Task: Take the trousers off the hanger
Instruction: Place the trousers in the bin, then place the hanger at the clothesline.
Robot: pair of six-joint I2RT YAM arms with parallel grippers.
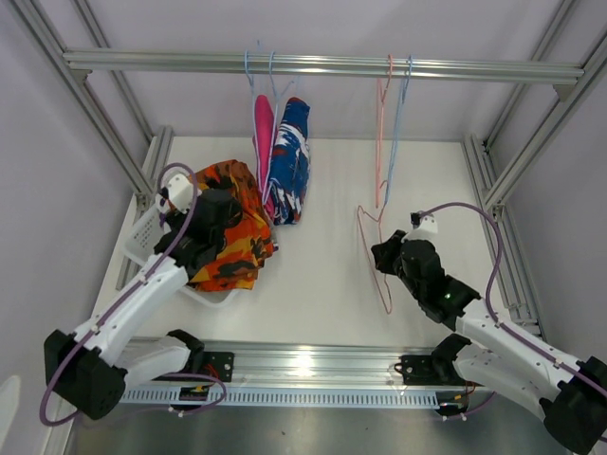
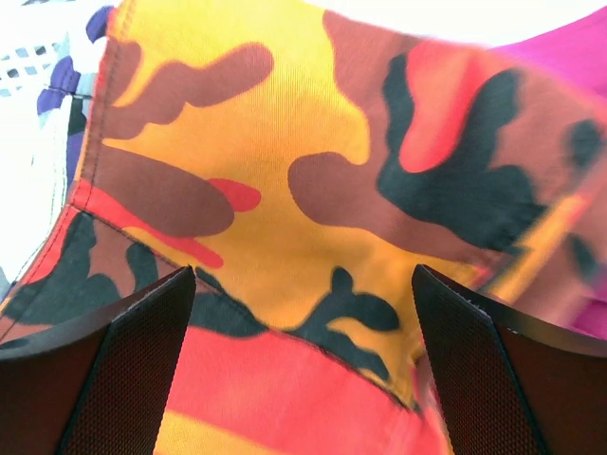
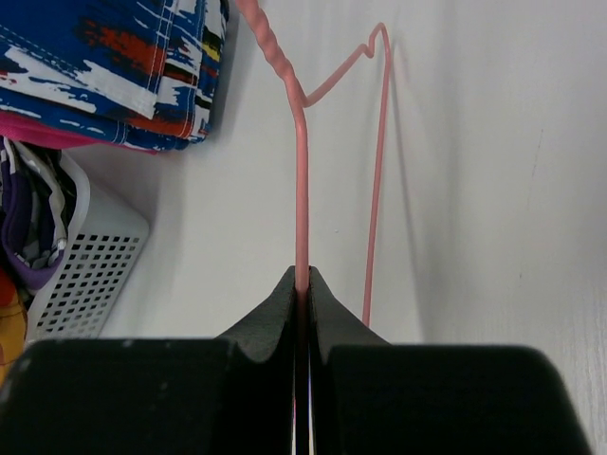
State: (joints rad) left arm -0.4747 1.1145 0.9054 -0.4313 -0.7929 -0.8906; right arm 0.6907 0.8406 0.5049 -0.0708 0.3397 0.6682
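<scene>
Black fingers point(image 2: 142, 370) of the left tool point(image 2: 303, 275) stand wide apart, nothing pinched between them. The orange camouflage trousers point(image 2: 285, 142) fill the gap beyond, a stitched hem running across it. From above, the left tool point(image 1: 204, 223) hovers over these orange camouflage trousers point(image 1: 237, 232), which lie heaped on the white basket point(image 1: 142, 237) at the left edge of the surface point(image 1: 322, 284), spilling over its near rim. Purple-white cloth point(image 3: 24, 218) shows inside the basket point(image 3: 85, 265).

Right tool point(image 3: 302, 280): jaws nearly closed, pinching the wire of a pink hanger point(image 3: 302, 190) that carries no garment. From above, the right tool point(image 1: 387, 254) holds this pink hanger point(image 1: 365, 237) right of centre; whether the wire touches the surface cannot be told.

On the rail point(image 1: 322, 64), pink trousers point(image 1: 262, 142) and blue-white-red trousers point(image 1: 289, 156) hang side by side, touching. Well to their right hang 2 bare hangers, 1 pink point(image 1: 382, 123) and 1 blue point(image 1: 398, 123). Open surface lies between the 2 arms; frame posts bound both sides.
</scene>
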